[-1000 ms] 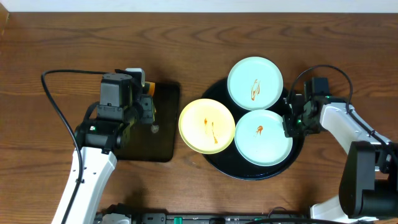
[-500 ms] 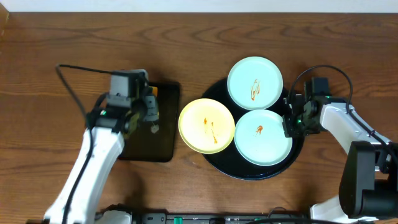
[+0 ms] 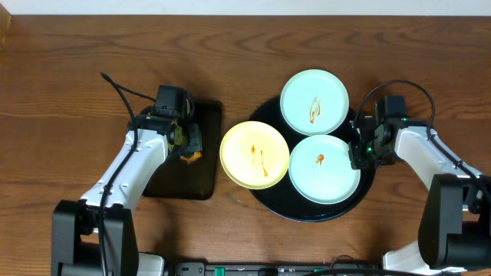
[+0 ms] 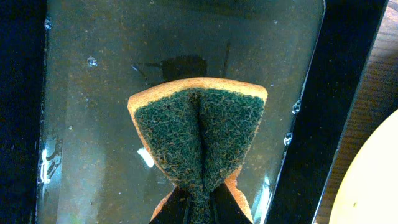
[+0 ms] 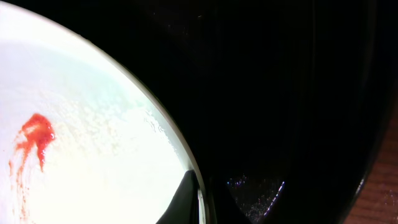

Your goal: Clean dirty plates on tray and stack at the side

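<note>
Left gripper (image 4: pixel 199 210) is pinching a sponge (image 4: pixel 200 134). Its jaws press into the middle so the sponge folds, green scouring face outward and orange backing at the edges. It hangs over the wet rectangular tray (image 4: pixel 93 93), left of the plates.

Right gripper (image 3: pixel 357 151) is clamped on the right rim of the near mint plate (image 3: pixel 324 172), which lies on the round black tray (image 3: pixel 307 213).

Assessment: the clamped plate appears to be the one steadied for wiping. The sponge should cross above the yellow plate (image 3: pixel 255 153), land scouring face flat on the red smear (image 5: pixel 36 134), and rub lightly so the plate does not slip from the pinch.

All three plates lie flat, face up. Being round, none has a long axis. The far mint plate (image 3: pixel 314 102) sits on the round black tray, and the yellow plate overhangs its left rim.
</note>
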You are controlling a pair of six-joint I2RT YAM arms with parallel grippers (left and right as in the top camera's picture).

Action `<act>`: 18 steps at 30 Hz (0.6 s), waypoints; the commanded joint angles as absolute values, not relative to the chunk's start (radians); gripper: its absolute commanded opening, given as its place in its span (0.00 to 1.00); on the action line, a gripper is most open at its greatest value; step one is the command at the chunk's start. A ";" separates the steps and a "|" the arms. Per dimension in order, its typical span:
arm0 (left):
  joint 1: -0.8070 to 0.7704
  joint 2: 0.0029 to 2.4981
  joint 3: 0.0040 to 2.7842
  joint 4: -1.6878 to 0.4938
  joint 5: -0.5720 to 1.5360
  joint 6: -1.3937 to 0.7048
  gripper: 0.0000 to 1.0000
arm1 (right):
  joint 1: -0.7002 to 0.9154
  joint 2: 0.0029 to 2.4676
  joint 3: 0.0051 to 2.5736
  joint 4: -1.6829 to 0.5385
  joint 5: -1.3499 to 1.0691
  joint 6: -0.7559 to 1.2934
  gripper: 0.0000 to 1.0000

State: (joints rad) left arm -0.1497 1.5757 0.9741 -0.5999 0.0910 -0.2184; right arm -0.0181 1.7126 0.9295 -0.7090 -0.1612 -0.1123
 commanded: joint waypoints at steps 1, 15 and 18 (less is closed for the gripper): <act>-0.149 1.567 0.985 -0.601 0.090 -0.234 0.07 | -0.019 1.737 0.919 -0.710 -0.117 -0.083 0.01; -0.226 1.477 1.138 -0.620 0.218 -0.229 0.07 | -0.019 1.737 0.919 -0.709 -0.129 -0.082 0.01; -0.318 1.481 1.156 -0.570 0.221 -0.227 0.07 | -0.019 1.737 0.919 -0.709 -0.136 -0.082 0.01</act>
